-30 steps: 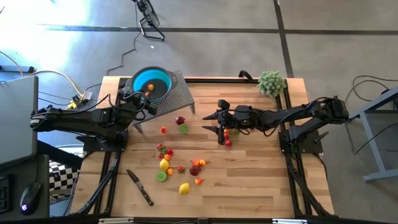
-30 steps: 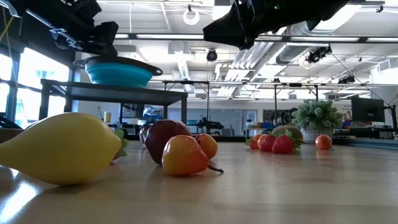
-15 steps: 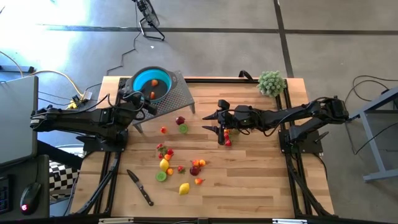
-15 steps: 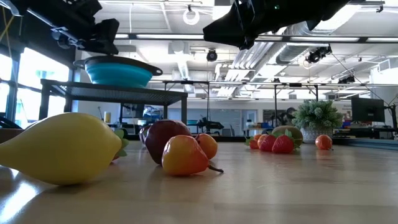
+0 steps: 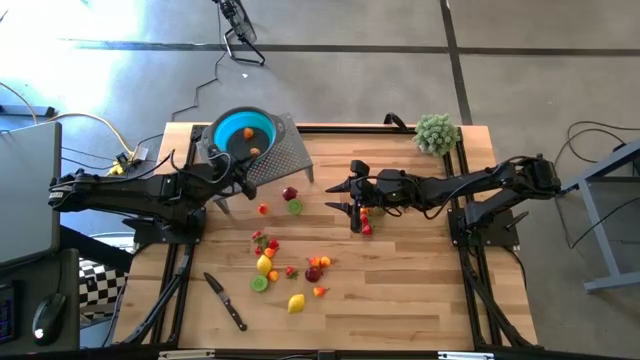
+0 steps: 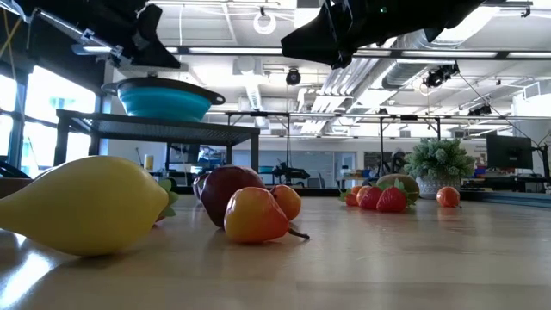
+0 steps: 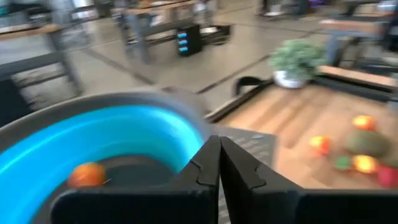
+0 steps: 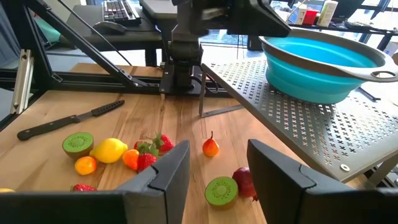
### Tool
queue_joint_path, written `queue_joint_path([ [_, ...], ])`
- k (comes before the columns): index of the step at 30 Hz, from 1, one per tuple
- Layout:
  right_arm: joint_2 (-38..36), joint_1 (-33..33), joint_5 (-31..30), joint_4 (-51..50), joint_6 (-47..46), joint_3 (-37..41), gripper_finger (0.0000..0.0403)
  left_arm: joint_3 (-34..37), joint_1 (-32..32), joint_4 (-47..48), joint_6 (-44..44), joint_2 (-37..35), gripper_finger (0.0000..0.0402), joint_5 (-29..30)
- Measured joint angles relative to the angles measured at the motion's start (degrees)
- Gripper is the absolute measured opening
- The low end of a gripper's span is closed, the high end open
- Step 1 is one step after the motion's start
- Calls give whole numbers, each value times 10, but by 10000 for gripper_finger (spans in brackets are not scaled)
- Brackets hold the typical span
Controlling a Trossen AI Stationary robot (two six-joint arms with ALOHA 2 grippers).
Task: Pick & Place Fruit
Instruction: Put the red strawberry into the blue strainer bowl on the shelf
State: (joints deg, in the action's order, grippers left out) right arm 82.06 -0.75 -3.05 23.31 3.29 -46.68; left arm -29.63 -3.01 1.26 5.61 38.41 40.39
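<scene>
The teal bowl (image 5: 240,128) stands on a perforated metal stand (image 5: 288,155) at the table's far left, with two orange fruits (image 5: 254,151) (image 7: 86,174) lying in it. My left gripper (image 5: 237,176) (image 7: 219,155) is shut and empty, just off the bowl's near rim, above the stand. Several small fruits (image 5: 285,265) lie loose on the wood in the middle. My right gripper (image 5: 335,197) (image 8: 219,152) hangs open above the table's middle, pointing toward the bowl. A kiwi half (image 8: 221,190) and a maroon fruit (image 8: 245,182) lie on the table below it.
A black-handled knife (image 5: 226,300) lies at the near left. A fuzzy green plant ball (image 5: 436,133) sits at the far right corner. A yellow lemon (image 6: 86,207) lies closest to the table's near edge. Bare wood stretches across most of the table's right half.
My left gripper has shut with nothing in it. It has tipped upward and swung off the bowl's rim toward the table's right. One orange fruit has rolled a little across the bowl's bottom.
</scene>
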Motion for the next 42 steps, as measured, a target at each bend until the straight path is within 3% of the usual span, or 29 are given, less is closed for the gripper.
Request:
queue_joint_path([
  [12, 0, 0, 0, 0, 0, 0, 152, 0, 0, -16, 19, 14, 3, -172],
  [19, 0, 0, 0, 0, 0, 0, 152, 0, 0, -57, 23, 60, 3, -195],
  [25, 0, 0, 0, 0, 0, 0, 152, 0, 0, -121, -6, 109, 3, -253],
  [32, 0, 0, 0, 0, 0, 0, 152, 0, 20, -155, -16, 116, 3, -381],
  [42, 0, 0, -37, 0, 0, 0, 152, 0, 105, -139, -65, 87, 3, -337],
])
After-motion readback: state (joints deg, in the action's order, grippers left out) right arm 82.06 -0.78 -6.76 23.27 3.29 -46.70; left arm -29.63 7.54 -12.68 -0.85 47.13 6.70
